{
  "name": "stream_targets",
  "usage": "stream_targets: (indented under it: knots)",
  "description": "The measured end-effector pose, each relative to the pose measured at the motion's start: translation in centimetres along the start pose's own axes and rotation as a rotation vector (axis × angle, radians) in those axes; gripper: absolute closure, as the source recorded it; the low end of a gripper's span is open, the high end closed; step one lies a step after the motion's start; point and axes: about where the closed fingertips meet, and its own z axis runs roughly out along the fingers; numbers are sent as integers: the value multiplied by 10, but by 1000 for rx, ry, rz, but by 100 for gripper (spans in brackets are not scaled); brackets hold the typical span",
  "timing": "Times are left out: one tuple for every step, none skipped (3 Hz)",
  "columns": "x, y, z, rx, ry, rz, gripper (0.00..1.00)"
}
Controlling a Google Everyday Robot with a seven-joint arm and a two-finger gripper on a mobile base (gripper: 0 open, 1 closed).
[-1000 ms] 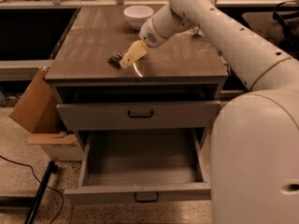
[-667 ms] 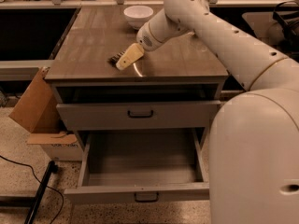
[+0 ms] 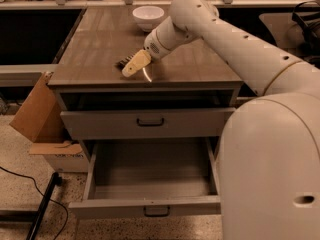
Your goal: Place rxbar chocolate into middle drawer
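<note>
The rxbar chocolate (image 3: 121, 63) lies on the wooden cabinet top (image 3: 100, 44); only a small dark end of it shows, the rest is hidden behind my gripper. My gripper (image 3: 133, 65) is low over the top, right at the bar's right side, with the white arm reaching in from the right. The middle drawer (image 3: 150, 206) is pulled out wide below, grey, with nothing visible inside and a dark handle on its front. The grey handled drawer above it (image 3: 150, 122) is pushed in.
A white bowl (image 3: 148, 15) stands at the back of the cabinet top. A cardboard box (image 3: 32, 111) leans at the cabinet's left side. A black stand leg (image 3: 42, 206) and a cable lie on the floor at the left. The robot's body (image 3: 272, 169) fills the right.
My gripper has moved a little to the left and toward the front edge, closer onto the dark bar. The drawers have not moved.
</note>
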Motion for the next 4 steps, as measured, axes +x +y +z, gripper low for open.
stream_targets:
  knots:
    - [2, -1, 4, 6, 3, 28, 17]
    - [3, -2, 5, 2, 7, 58, 41]
    - [1, -2, 4, -1, 8, 66, 63]
    - [-2, -2, 1, -1, 8, 66, 87]
